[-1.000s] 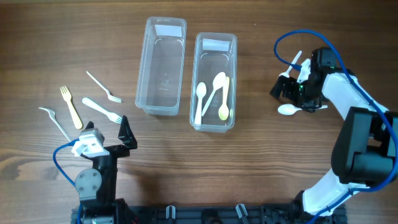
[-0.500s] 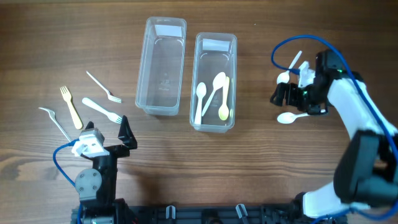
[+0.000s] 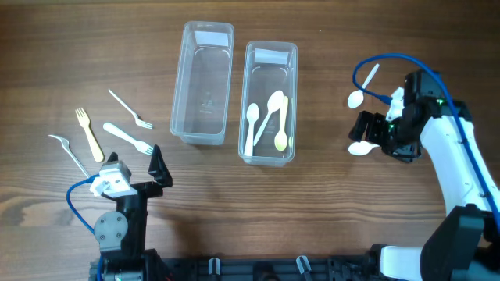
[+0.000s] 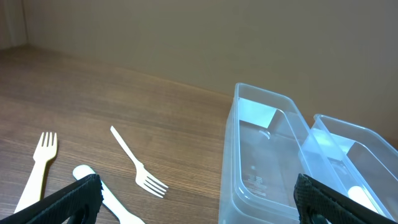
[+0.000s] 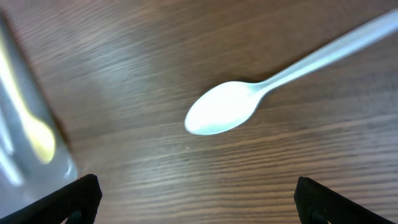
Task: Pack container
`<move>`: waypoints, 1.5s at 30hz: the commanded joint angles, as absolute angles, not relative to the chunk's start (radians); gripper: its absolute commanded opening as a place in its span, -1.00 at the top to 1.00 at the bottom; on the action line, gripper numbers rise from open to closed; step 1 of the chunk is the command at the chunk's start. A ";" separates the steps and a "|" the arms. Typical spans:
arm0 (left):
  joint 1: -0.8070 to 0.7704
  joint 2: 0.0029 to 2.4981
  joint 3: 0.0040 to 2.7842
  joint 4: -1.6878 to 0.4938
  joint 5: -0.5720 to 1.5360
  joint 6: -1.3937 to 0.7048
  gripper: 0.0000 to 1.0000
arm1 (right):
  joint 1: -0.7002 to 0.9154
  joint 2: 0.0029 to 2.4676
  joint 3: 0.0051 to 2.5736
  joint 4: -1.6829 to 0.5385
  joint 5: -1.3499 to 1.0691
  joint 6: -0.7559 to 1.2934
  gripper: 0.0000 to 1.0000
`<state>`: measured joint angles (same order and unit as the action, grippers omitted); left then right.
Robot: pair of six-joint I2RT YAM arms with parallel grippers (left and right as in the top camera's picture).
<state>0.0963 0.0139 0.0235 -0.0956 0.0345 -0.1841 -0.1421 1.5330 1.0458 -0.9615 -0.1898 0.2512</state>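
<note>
Two clear containers stand at the back middle. The left container [image 3: 186,86] is empty. The right container [image 3: 294,94] holds two white spoons [image 3: 251,125] and a yellow spoon [image 3: 281,133]. One loose white spoon [image 3: 356,98] lies right of the containers. A second white spoon fills the right wrist view [image 5: 224,116] and lies just in front of my right gripper [image 3: 367,131], its handle hidden under the gripper. My right gripper [image 5: 198,210] is open and empty, just short of the second spoon. My left gripper [image 3: 134,166] is open and empty near several forks [image 3: 130,140].
The forks lie at the left: a thin white one [image 3: 130,109], a thicker white one, a yellow one [image 3: 88,133], a clear one [image 3: 69,154]. The left wrist view shows a white fork [image 4: 140,167], the yellow fork [image 4: 37,168] and both containers [image 4: 231,155].
My right gripper has moved right and toward the front, away from the upper spoon. The lower spoon now lies a little nearer the front. The left arm has not moved.
</note>
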 commanded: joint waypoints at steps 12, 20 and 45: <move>0.094 0.007 0.016 -0.094 0.036 -0.164 -0.99 | -0.144 1.520 0.811 -0.594 0.022 0.870 -0.99; 0.094 0.007 0.016 -0.094 0.036 -0.164 -0.99 | -0.146 1.523 0.809 -0.536 0.076 1.095 -0.99; 0.094 0.007 0.016 -0.094 0.036 -0.164 -0.99 | -0.237 1.713 0.809 -0.057 -0.280 0.598 -0.99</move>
<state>0.0963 0.0139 0.0235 -0.0956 0.0345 -0.1841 -0.2348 1.7000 0.8177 -0.0807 -0.1501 0.6979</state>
